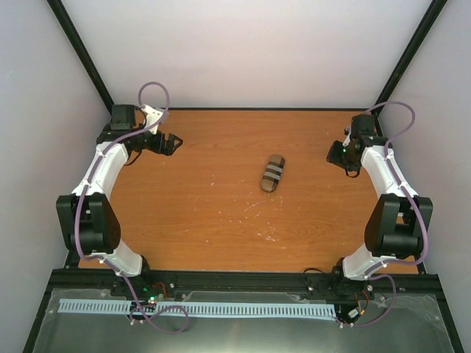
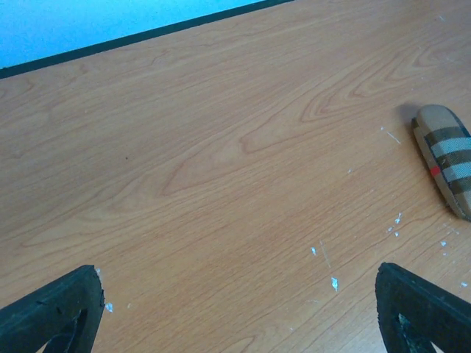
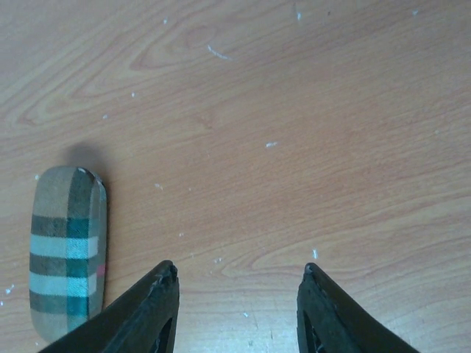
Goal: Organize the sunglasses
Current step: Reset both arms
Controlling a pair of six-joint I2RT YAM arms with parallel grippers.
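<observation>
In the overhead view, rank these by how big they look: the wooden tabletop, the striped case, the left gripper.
Largest: wooden tabletop.
Then left gripper and striped case, about alike; the gripper is nearer the camera, so unranked.

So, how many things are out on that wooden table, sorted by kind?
Brown striped case: 1, lying closed
Robot hands: 2, the left hand and the right hand, both open and empty
Total: 3
</observation>
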